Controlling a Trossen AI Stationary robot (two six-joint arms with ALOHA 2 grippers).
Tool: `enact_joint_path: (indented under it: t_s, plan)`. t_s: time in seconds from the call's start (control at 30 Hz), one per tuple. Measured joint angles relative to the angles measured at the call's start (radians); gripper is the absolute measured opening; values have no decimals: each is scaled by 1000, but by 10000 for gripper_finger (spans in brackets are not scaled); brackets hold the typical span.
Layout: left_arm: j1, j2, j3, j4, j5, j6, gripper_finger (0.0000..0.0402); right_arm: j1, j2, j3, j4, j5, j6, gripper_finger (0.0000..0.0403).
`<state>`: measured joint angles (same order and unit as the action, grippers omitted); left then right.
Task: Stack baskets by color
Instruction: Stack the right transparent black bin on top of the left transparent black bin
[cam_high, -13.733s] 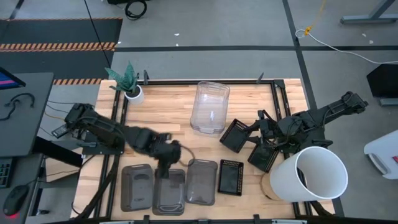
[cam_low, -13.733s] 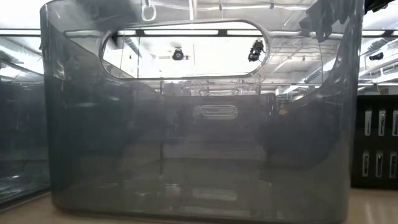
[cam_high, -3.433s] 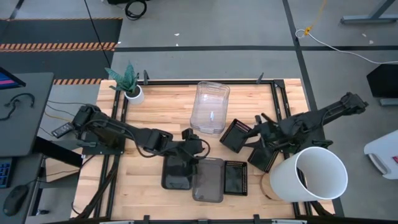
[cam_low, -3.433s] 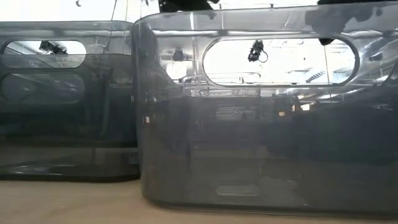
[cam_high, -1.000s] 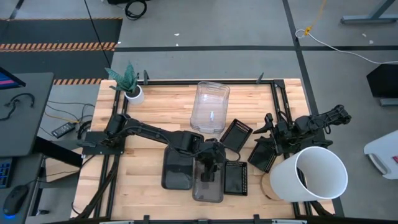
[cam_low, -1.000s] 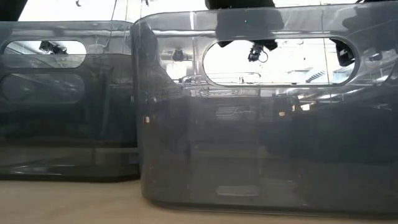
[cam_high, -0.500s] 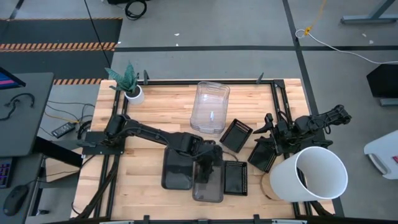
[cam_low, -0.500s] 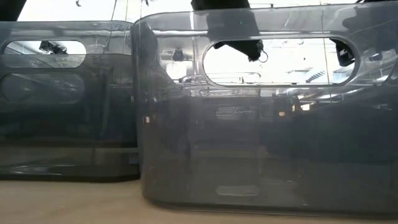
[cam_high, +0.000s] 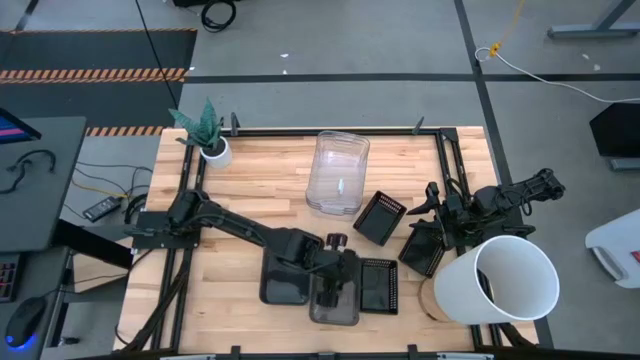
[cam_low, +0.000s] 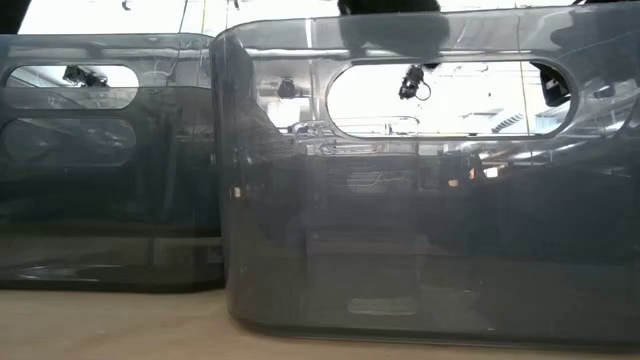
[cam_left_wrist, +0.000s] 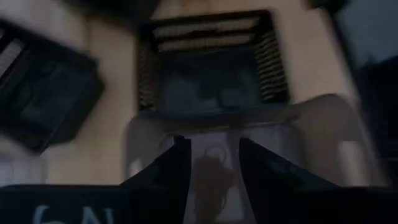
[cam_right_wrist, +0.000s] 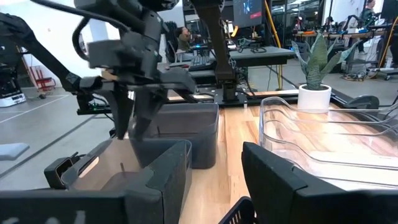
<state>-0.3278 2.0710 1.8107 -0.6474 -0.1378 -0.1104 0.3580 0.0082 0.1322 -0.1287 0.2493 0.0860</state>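
A single smoky grey basket (cam_high: 335, 295) (cam_low: 420, 190) stands near the table's front edge, beside a stack of smoky grey baskets (cam_high: 285, 280) (cam_right_wrist: 186, 134). My left gripper (cam_high: 335, 275) (cam_left_wrist: 214, 165) hangs open over the single basket (cam_right_wrist: 124, 168), fingers slanting down toward its right long wall (cam_left_wrist: 249, 118); I see no touch. A black mesh basket (cam_high: 378, 285) (cam_left_wrist: 211, 62) lies just right of it. Two more mesh baskets (cam_high: 380, 218) (cam_high: 425, 245) and a clear stack (cam_high: 338, 170) stand farther back. My right gripper (cam_high: 432, 205) (cam_right_wrist: 214, 186) waits open at the right.
A large white bucket (cam_high: 505, 280) stands upright at the front right corner. A small white plant pot (cam_high: 212, 150) stands at the far left corner. Bare wood shows at the left front and between the clear stack and the pot.
My left gripper has moved a little toward the table's near edge, over the single grey basket, and has rolled somewhat. Its fingers stay apart. Two smoky grey baskets are now stacked.
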Motion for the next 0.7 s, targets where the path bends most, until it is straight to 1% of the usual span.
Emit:
enact_joint_path:
  t_s: [0.1,0.2,0.4,0.5,0.6,0.7]
  plan:
    - [30,13,-1,-32,-25,-16,143,0,0,0,0,0,0,161]
    - [57,18,-1,-61,-45,-34,154,0,0,0,1,0,0,161]
    - [114,45,-2,-116,-40,-33,212,0,0,0,10,-1,0,161]
    - [128,61,-2,-130,-38,-4,230,0,0,0,15,-1,0,161]
    - [129,81,0,-148,-38,8,230,0,1,0,21,-1,0,161]
    - [129,103,-2,-162,-26,8,217,0,3,0,25,-7,0,161]
